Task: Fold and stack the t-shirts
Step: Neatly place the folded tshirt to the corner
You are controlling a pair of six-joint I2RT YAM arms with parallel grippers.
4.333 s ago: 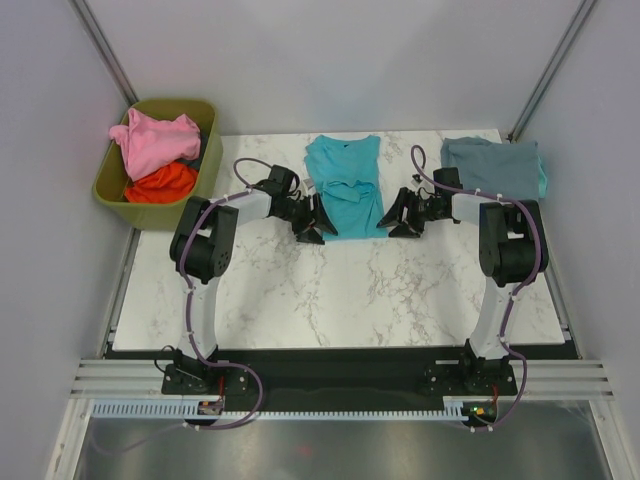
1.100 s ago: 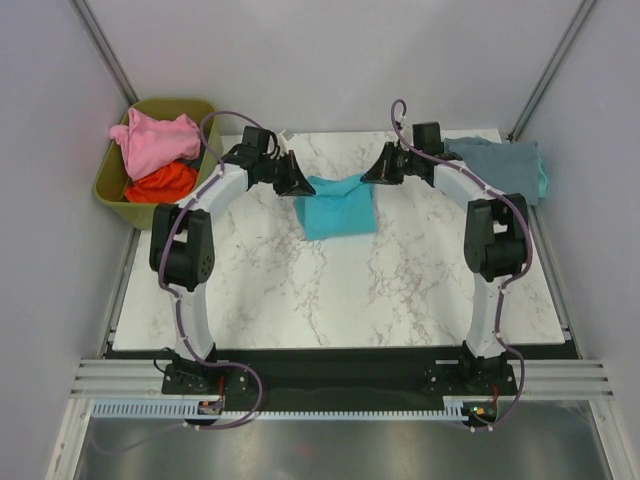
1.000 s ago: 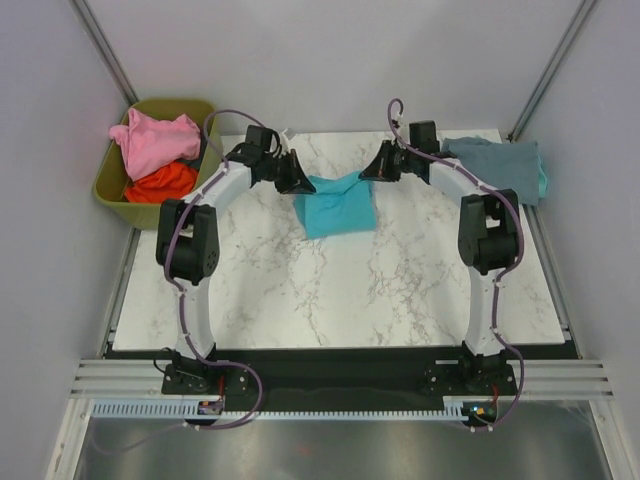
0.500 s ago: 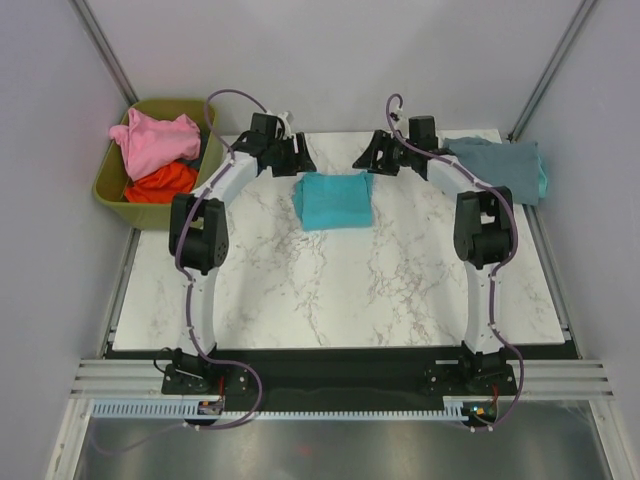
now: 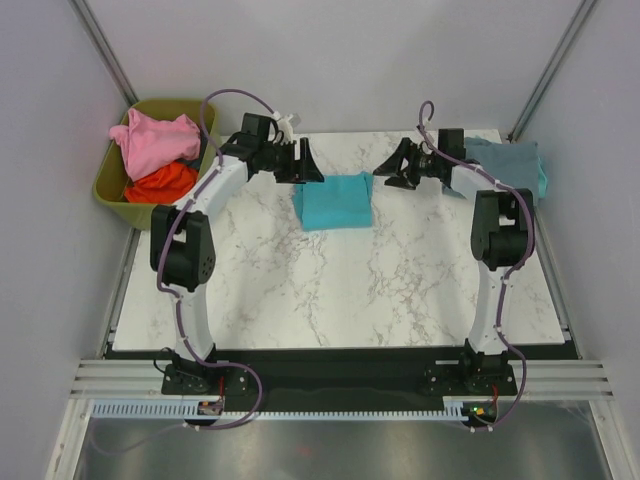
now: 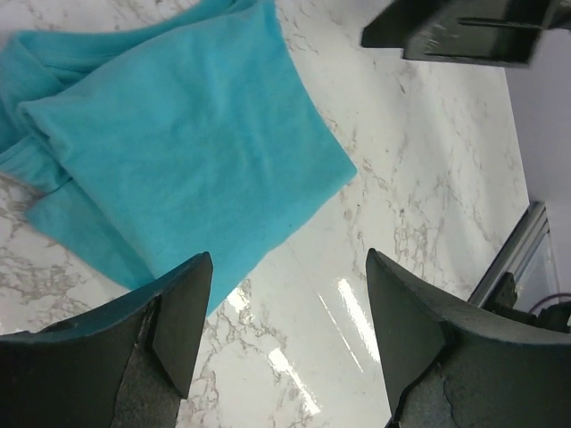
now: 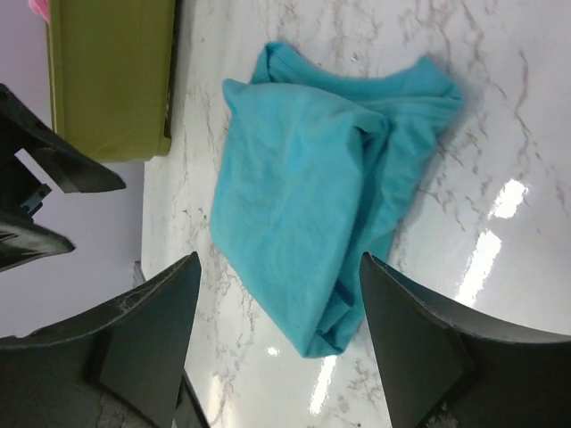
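Observation:
The bright teal t-shirt (image 5: pixel 334 200) lies folded into a small rectangle at the far middle of the marble table; it also shows in the left wrist view (image 6: pixel 178 152) and the right wrist view (image 7: pixel 312 232). My left gripper (image 5: pixel 308 166) is open and empty just left of its far edge. My right gripper (image 5: pixel 388 172) is open and empty just right of it. The dusty grey-blue t-shirt (image 5: pixel 510 165) lies folded at the far right corner. The pink t-shirt (image 5: pixel 152 140) and the orange-red t-shirt (image 5: pixel 160 184) lie bunched in the olive-green bin (image 5: pixel 112 192).
The bin stands off the table's far left corner and shows in the right wrist view (image 7: pixel 107 80). Metal frame posts rise at both far corners. The table's (image 5: pixel 330 290) near half shows bare marble.
Both grippers carried the teal shirt's near edge to the far side, folding it in half, then let go. They have opened and drawn apart to either side of it.

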